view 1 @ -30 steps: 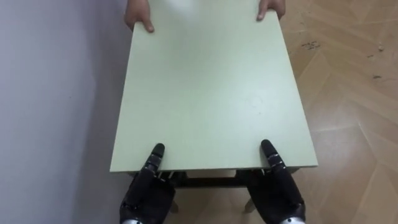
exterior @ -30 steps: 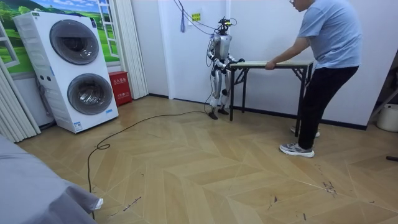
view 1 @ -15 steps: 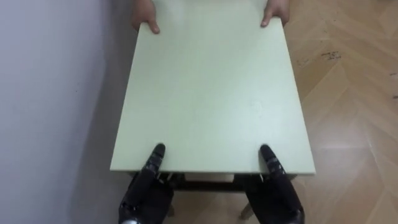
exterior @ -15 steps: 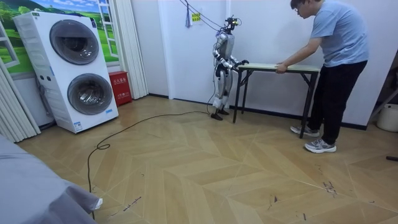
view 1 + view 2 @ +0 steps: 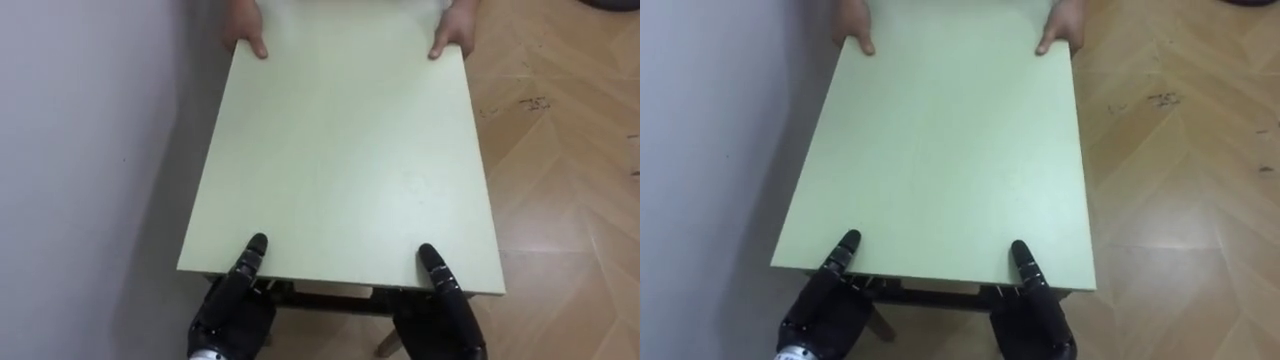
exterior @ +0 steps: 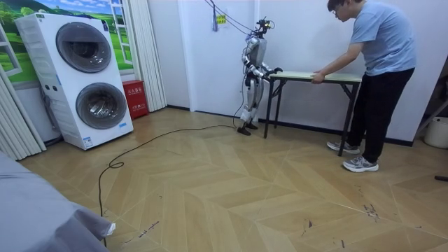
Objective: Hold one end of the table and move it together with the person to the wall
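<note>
Pale wall [image 5: 80,150] fills the robot's left side in the left eye view, and herringbone wood floor [image 5: 570,180] lies on its right; between them the table [image 5: 340,150] shows its light green rectangular top, with the long axis running straight away from the robot and one long edge close along the wall; the near short edge is at the robot, the far short edge at the person; the left hand [image 5: 235,305] is at the near edge toward the wall side, its dark tip resting on the top while the rest goes under the board, so I cannot tell if it is clamped or spread; the right hand [image 5: 445,310] is at the same edge toward the floor side, placed in the same way, and its state also cannot be told; the person's hands [image 5: 455,28] hold the two far corners, thumbs on the top; from the right eye view, a dark frame [image 5: 930,293] is seen just under the near edge, between the two robot hands; from the room view, the table stands lengthwise along the white back wall; the robot stands upright at the short end on the room view's left, arms forward to that edge; the person [image 6: 378,70] bends forward at the opposite end with both arms stretched to the top; two stacked washing machines [image 6: 77,77] stand well apart on the room view's left.
</note>
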Motion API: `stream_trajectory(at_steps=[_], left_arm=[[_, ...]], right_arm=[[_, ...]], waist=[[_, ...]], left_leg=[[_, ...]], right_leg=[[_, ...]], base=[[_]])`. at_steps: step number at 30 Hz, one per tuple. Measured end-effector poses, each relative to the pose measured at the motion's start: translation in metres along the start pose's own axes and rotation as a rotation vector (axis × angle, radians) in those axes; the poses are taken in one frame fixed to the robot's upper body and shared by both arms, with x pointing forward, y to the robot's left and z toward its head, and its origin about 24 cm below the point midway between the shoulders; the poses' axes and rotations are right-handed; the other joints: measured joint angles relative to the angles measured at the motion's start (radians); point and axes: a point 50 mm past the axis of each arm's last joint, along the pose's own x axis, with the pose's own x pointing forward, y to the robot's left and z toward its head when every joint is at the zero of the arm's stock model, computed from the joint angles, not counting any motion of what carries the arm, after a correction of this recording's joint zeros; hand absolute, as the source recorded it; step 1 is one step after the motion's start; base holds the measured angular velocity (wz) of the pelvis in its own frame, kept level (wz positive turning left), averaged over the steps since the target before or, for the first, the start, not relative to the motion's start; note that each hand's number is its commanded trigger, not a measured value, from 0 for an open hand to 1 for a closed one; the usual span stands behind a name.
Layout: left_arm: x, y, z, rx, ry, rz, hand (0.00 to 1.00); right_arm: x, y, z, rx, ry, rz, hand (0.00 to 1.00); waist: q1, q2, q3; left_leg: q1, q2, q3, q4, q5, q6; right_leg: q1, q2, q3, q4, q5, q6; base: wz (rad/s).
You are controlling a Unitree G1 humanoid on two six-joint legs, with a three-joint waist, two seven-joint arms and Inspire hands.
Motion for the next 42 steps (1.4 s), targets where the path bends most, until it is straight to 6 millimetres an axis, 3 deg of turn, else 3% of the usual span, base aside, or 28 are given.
stream_trajectory(at_steps=[1, 2, 3, 4, 5, 6, 7, 9, 10, 11, 12, 18, 24, 35, 42], left_arm=[[0.0, 0.001, 0.0, 0.0, 0.001, 0.002, 1.0], [-0.001, 0.002, -0.002, 0.0, 0.008, 0.01, 0.89], [-0.001, 0.003, -0.002, 0.0, 0.009, 0.013, 0.85], [-0.002, 0.005, 0.0, 0.002, 0.004, 0.018, 0.75], [-0.002, 0.008, -0.002, -0.004, 0.005, 0.034, 0.68], [-0.002, 0.009, -0.004, -0.004, 0.009, 0.04, 0.66], [-0.003, 0.01, -0.004, 0.001, 0.013, 0.043, 0.57], [-0.002, 0.01, -0.003, 0.022, 0.014, 0.041, 0.44], [-0.002, 0.01, -0.003, 0.052, 0.019, 0.041, 0.23], [-0.003, 0.011, -0.001, 0.09, 0.026, 0.043, 0.0], [-0.004, 0.012, -0.001, 0.125, 0.036, 0.041, 0.0], [0.001, 0.012, -0.001, 0.187, 0.051, 0.027, 0.0], [0.001, 0.018, -0.004, 0.204, 0.072, 0.043, 0.0], [-0.003, 0.027, -0.014, 0.283, 0.153, 0.059, 0.0], [-0.004, 0.022, -0.021, 0.276, 0.189, -0.019, 0.0]], right_arm=[[0.0, 0.0, 0.0, 0.0, 0.001, -0.002, 1.0], [0.0, -0.002, -0.001, 0.0, 0.003, -0.011, 1.0], [0.0, -0.003, -0.002, -0.001, 0.006, -0.013, 1.0], [0.002, -0.002, -0.002, -0.009, 0.017, -0.008, 1.0], [0.003, -0.003, 0.0, -0.02, 0.019, -0.015, 1.0], [0.003, -0.005, 0.0, -0.021, 0.02, -0.02, 1.0], [0.003, -0.005, 0.0, -0.022, 0.023, -0.023, 1.0], [0.002, -0.007, 0.0, -0.019, 0.024, -0.024, 1.0], [0.002, -0.007, -0.001, -0.017, 0.024, -0.023, 0.82], [0.002, -0.007, -0.001, -0.019, 0.027, -0.024, 0.15], [0.002, -0.008, 0.0, -0.022, 0.029, -0.025, 0.0], [0.003, -0.009, 0.002, -0.059, 0.036, -0.022, 0.0], [0.004, -0.006, 0.003, -0.178, 0.08, 0.045, 0.0], [0.001, -0.006, -0.004, -0.218, 0.16, 0.113, 0.0], [0.0, -0.007, -0.005, -0.216, 0.17, 0.131, 0.0]], waist=[[0.004, 0.0, 0.0022], [0.006, 0.0, 0.0063], [0.009, -0.003, 0.0056], [0.012, -0.012, 0.0062], [0.001, 0.004, 0.0093], [0.0, 0.008, 0.0073], [0.001, 0.008, 0.0072], [-0.001, 0.007, 0.0074], [-0.001, 0.006, 0.0078], [0.002, 0.007, 0.0075], [0.005, 0.009, 0.0064], [0.006, 0.008, 0.0045], [0.007, -0.001, -0.0075], [0.014, 0.025, -0.0215], [0.012, 0.025, -0.0218]], left_leg=[[0.007, 0.001, -0.009, -0.001, 0.0, 0.0], [0.023, 0.001, -0.057, 0.0, 0.0, 0.001], [0.026, 0.0, -0.074, 0.001, 0.0, 0.001], [0.024, -0.011, -0.073, -0.001, -0.001, 0.0], [0.025, -0.007, -0.055, -0.002, -0.004, 0.0], [0.026, -0.003, -0.028, -0.002, -0.004, -0.001], [0.028, 0.007, 0.039, -0.004, -0.004, -0.001], [0.033, 0.017, 0.075, -0.011, -0.004, -0.001], [0.037, 0.02, 0.083, -0.015, -0.004, -0.001], [0.04, 0.021, 0.088, -0.015, -0.004, -0.001], [0.042, 0.02, 0.089, -0.015, -0.004, -0.001], [0.045, 0.018, 0.108, -0.016, -0.004, -0.001], [0.074, 0.019, 0.115, -0.022, -0.004, -0.001], [0.094, 0.022, 0.114, -0.03, -0.011, 0.01], [0.094, 0.023, 0.115, -0.03, -0.011, 0.01]], right_leg=[[-0.011, 0.001, -0.001, 0.031, -0.006, 0.004], [-0.039, 0.002, 0.015, 0.064, -0.031, 0.006], [-0.04, 0.005, 0.032, 0.027, -0.032, 0.001], [-0.041, 0.005, 0.049, -0.064, 0.019, -0.015], [-0.036, 0.002, 0.03, -0.056, 0.026, -0.022], [-0.034, 0.003, 0.029, -0.054, 0.026, -0.022], [-0.029, 0.008, 0.031, -0.055, 0.026, -0.022], [-0.025, 0.015, 0.03, -0.057, 0.025, -0.022], [-0.025, 0.019, 0.03, -0.057, 0.025, -0.022], [-0.025, 0.02, 0.029, -0.057, 0.025, -0.022], [-0.024, 0.019, 0.025, -0.057, 0.025, -0.022], [-0.02, 0.017, 0.013, -0.056, 0.025, -0.022], [0.008, 0.015, 0.003, -0.057, 0.025, -0.022], [0.025, 0.022, -0.001, -0.037, 0.032, -0.032], [0.025, 0.023, -0.002, -0.038, 0.032, -0.032]], base=[[-0.16], [-0.14], [-0.17], [0.05], [0.13], [0.16], [0.06], [0.11], [0.0], [-0.12], [-0.15], [0.02], [0.01], [0.02], [0.0]])
